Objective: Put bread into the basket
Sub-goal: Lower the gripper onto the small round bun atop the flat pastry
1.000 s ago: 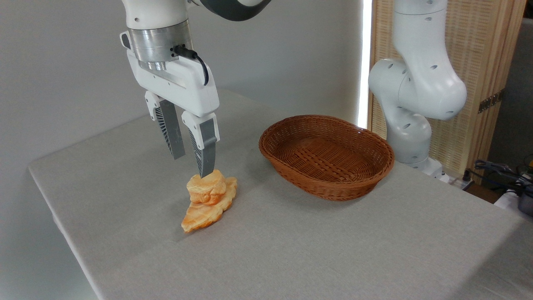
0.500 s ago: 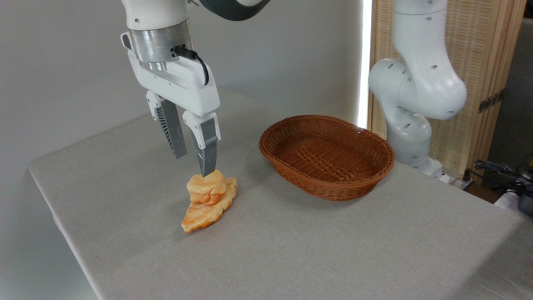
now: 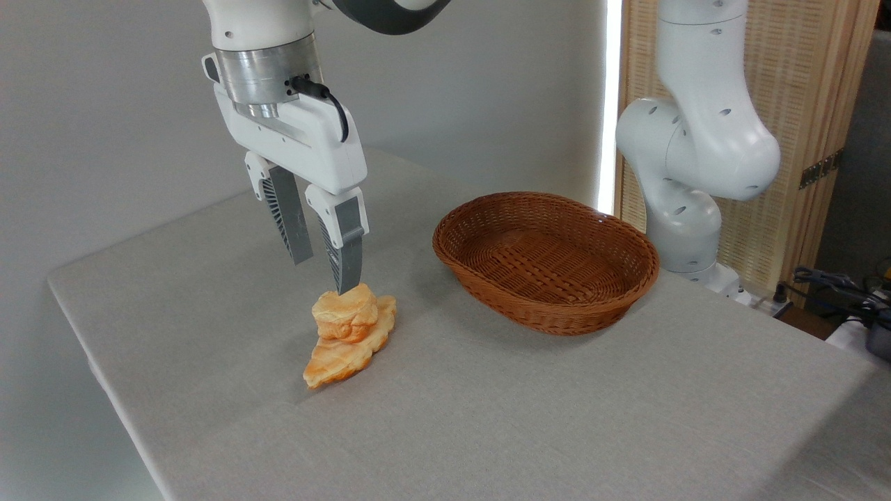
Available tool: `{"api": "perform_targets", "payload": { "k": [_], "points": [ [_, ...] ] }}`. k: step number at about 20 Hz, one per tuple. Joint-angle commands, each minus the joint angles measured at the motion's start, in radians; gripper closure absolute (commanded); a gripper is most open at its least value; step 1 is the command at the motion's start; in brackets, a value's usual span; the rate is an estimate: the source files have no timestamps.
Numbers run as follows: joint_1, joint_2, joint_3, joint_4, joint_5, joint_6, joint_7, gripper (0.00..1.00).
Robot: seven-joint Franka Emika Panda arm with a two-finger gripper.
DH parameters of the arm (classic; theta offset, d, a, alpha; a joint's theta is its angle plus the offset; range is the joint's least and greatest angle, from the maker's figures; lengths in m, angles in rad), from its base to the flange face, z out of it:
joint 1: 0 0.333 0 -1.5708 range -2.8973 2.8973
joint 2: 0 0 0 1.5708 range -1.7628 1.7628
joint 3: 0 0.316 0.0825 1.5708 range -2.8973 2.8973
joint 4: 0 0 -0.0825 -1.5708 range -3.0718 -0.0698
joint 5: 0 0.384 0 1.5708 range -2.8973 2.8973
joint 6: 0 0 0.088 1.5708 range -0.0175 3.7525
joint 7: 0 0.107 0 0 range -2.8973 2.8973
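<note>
Directly below the gripper (image 3: pixel 324 275), part of the flat pastry (image 3: pixel 346 355) was covered by the bread (image 3: pixel 344 316) lying on it. Whether the nearer fingertip (image 3: pixel 349 282) touched the bread could not be told. Above the gripper, the arm (image 3: pixel 261 28) was cut off by the top edge.

We find no legible writing anywhere in view — no brand, label, number or sign that we can read on the robot arm, the objects or the background.
</note>
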Motion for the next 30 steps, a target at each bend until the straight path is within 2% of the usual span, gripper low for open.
{"api": "perform_targets", "payload": {
  "k": [1,6,8,13,30],
  "points": [
    [0.004,-0.003,-0.003,0.007,-0.015,-0.022,-0.002,0.00],
    [-0.003,-0.006,-0.016,-0.032,-0.015,-0.019,-0.002,0.00],
    [-0.004,-0.007,-0.041,-0.064,-0.015,-0.007,-0.002,0.00],
    [-0.004,-0.004,-0.087,-0.141,-0.036,0.091,-0.004,0.00],
    [-0.006,0.048,-0.122,-0.197,-0.024,0.146,0.027,0.00]
  ]
}}
